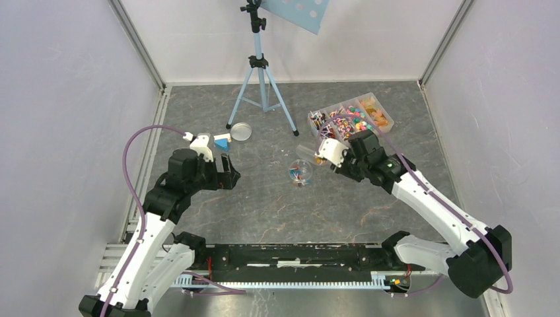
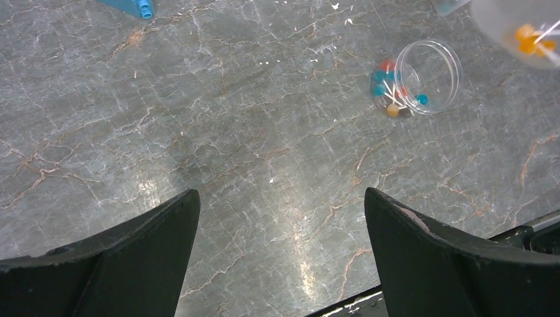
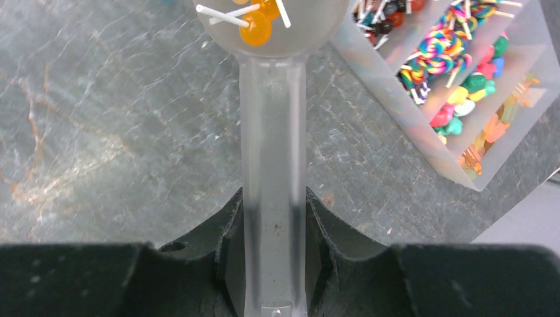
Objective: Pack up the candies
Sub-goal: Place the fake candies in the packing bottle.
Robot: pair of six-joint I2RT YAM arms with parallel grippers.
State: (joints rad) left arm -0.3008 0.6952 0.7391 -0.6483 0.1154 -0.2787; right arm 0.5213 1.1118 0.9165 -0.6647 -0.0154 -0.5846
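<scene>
The candies point(image 1: 351, 119) fill a clear divided tray point(image 1: 389, 121) at the back right; they also show in the right wrist view point(image 3: 455, 92). My right gripper point(image 1: 327, 158) point(image 3: 273, 198) is shut on the handle of a translucent scoop point(image 3: 273, 152). Its bowl point(image 1: 306, 153) holds orange lollipops point(image 3: 256, 26) just above and beside a small clear jar point(image 1: 300, 173) point(image 2: 417, 86). The jar holds a few lollipops. My left gripper point(image 1: 232, 175) point(image 2: 280, 198) is open and empty over bare table, left of the jar.
A round silver lid point(image 1: 240, 131) and a blue-and-white block point(image 1: 221, 140) lie at the back left. A light-blue tripod point(image 1: 261, 92) stands behind the centre. Grey walls enclose the marbled table; the arm bases and a black rail are at the near edge.
</scene>
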